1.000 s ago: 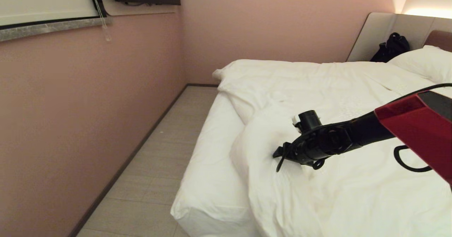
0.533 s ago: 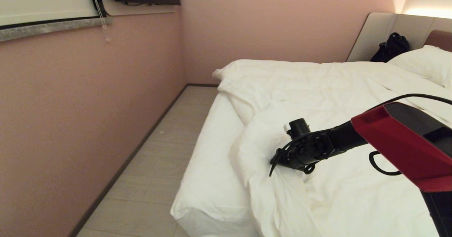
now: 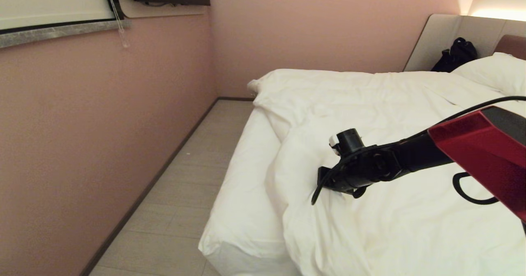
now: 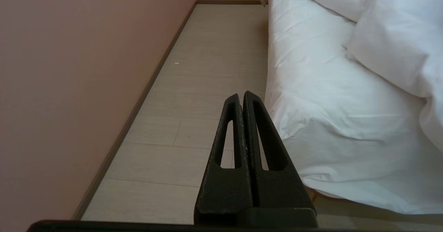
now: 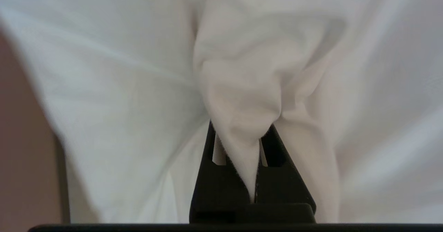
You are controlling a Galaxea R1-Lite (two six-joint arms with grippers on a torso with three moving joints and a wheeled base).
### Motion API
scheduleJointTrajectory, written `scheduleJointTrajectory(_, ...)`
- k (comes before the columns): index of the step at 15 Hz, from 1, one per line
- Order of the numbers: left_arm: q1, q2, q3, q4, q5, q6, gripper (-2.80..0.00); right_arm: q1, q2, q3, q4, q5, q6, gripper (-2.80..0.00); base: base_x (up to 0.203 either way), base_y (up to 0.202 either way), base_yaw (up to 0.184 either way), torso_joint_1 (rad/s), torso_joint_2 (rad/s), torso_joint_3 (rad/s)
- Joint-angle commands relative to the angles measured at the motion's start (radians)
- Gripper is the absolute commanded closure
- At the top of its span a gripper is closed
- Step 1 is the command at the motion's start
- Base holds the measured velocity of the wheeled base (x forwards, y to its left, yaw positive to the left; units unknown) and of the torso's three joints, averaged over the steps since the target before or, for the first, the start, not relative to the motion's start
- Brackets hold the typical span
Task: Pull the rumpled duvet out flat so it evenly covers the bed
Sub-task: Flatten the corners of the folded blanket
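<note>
**The right end effector pinches the white duvet**

From the head view, the bed (image 3: 242,193) fills the right side of the room, next to a pink wall (image 3: 102,115) and a pale floor (image 3: 172,210). The duvet (image 3: 370,99) lies on top of the bed, puffy and full of wrinkles. Its near edge is bunched up, so a strip of the flat sheet shows along the left side. A pillow (image 3: 497,70) sits at the far right, and a black bag (image 3: 456,54) leans beside it. The right end effector (image 3: 324,181) reaches in from the right on a black arm and presses into the bunched edge of the duvet.

From the left wrist view, the left end effector (image 4: 243,99) hangs over the floor beside the bed (image 4: 332,121). Its two fingers are pressed together with nothing between them.

From the right wrist view, the right end effector (image 5: 254,190) is clamped on a fold of the duvet (image 5: 242,97). The cloth puckers up into a peak between the two black fingers.
</note>
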Motion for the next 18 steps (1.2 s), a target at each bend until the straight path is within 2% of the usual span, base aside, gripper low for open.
scheduleJointTrajectory(1,0.0,0.0,0.0,0.0,0.0,0.0,0.0,0.04,-0.104,0.032,0.004,0.026,0.001,0.0,0.0,0.0,0.0,0.0,0.0,0.0)
scheduleJointTrajectory(4,0.0,0.0,0.0,0.0,0.0,0.0,0.0,0.124,-0.178,0.068,0.005,0.065,-0.004,0.0,0.0,0.0,0.0,0.0,0.0,0.0)
scheduleJointTrajectory(9,0.0,0.0,0.0,0.0,0.0,0.0,0.0,0.226,-0.208,0.071,0.007,0.065,-0.017,0.0,0.0,0.0,0.0,0.0,0.0,0.0)
scheduleJointTrajectory(18,0.0,0.0,0.0,0.0,0.0,0.0,0.0,0.226,-0.088,0.071,0.056,0.041,-0.045,0.0,0.0,0.0,0.0,0.0,0.0,0.0)
